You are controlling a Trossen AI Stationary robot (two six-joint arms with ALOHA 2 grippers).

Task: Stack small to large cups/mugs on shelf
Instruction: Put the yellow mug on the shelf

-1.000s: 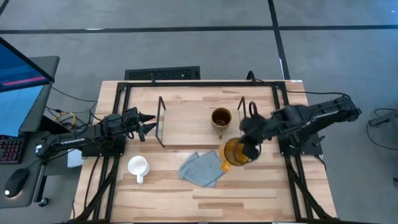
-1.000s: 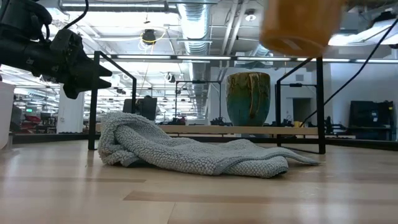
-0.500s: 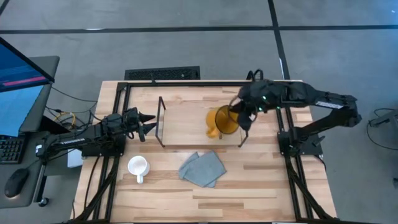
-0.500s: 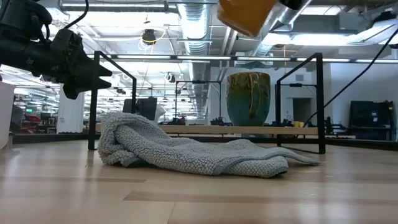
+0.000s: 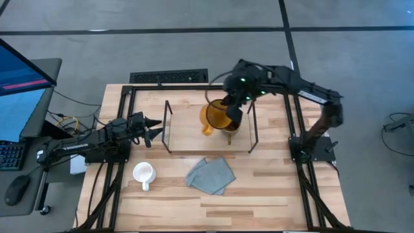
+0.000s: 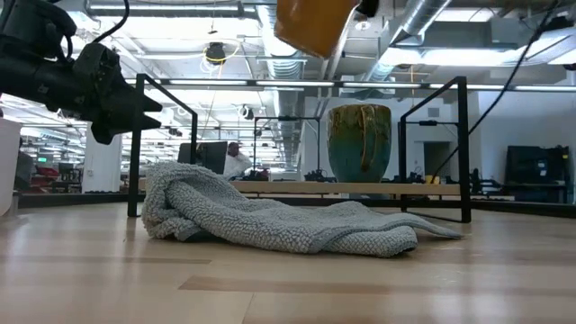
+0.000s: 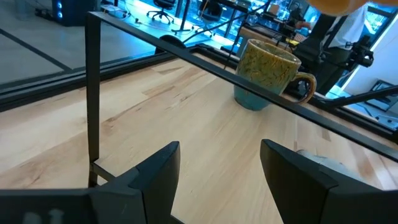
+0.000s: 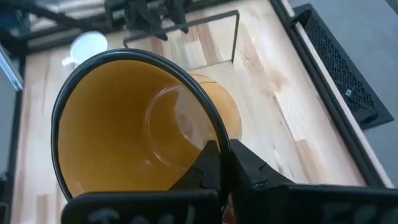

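The right gripper (image 5: 230, 114), pinched on the rim of the yellow-amber mug (image 5: 215, 116), has swung it up off the tabletop and over the shelf (image 5: 194, 126), and now holds it high beside the olive-brown mug (image 6: 361, 142) already standing near the shelf's right end. So placement looks close. The small white mug (image 5: 143, 173) waits near the tabletop's front left corner, and the left gripper (image 5: 154, 129) hangs spread and empty off the shelf's left end.
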